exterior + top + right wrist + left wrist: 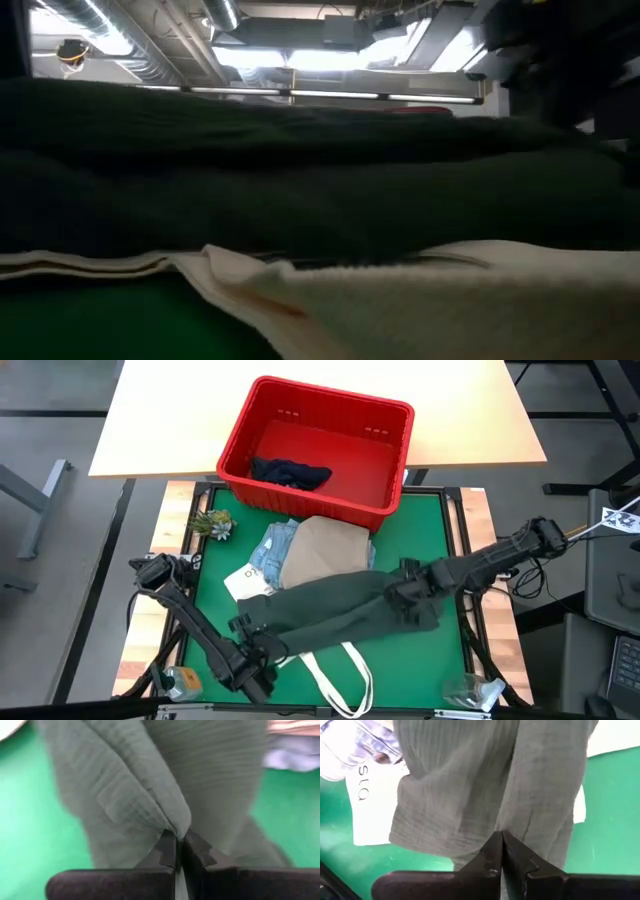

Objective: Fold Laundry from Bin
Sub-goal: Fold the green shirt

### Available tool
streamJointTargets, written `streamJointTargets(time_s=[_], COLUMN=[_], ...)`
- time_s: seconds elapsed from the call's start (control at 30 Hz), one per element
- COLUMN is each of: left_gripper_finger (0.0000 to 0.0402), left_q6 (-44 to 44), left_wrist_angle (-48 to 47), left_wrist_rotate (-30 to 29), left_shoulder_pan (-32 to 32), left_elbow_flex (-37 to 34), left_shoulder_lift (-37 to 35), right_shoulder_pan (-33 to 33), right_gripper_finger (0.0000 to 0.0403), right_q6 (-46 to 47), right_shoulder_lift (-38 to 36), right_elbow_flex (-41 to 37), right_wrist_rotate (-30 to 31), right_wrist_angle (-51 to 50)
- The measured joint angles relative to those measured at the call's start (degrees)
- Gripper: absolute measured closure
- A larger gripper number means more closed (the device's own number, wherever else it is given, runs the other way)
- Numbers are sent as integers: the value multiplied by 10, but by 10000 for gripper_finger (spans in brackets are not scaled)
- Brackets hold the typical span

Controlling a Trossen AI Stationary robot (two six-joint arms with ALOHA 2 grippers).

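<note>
Both hands, left [501, 840] and right [178, 837], pinched on the olive shirt [340, 610]; navy shorts [290, 472] in the bin [385, 510], overhead view only.

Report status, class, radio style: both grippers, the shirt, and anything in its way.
Left gripper shut on shirt. Right gripper shut on shirt. Shirt stretched between them over tote. Khaki cloth and jeans close behind; bin holds shorts.
</note>
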Motion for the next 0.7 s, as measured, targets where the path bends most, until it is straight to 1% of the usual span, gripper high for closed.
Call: streamJointTargets(time_s=[0.17,0.37,0.5,0.7], left_gripper_finger=[401,401,402,401], left_q6=[0,0,2,2], left_wrist_angle=[-3,-3,-3,-7], left_wrist_rotate=[12,61,65,61], left_shoulder_pan=[14,22,22,29], left_elbow_flex=[-10,-51,-72,-89], left_shoulder_lift=[0,0,0,0], right_shoulder_pan=[-75,-137,-164,-185], right_gripper_finger=[392,397,391,390], right_q6=[-60,-149,-197,-249], right_shoulder_lift=[0,0,0,4], right_elbow_flex=[0,0,1,1], right_wrist_rotate=[21,20,21,36], right_wrist_angle=[-1,0,5,17])
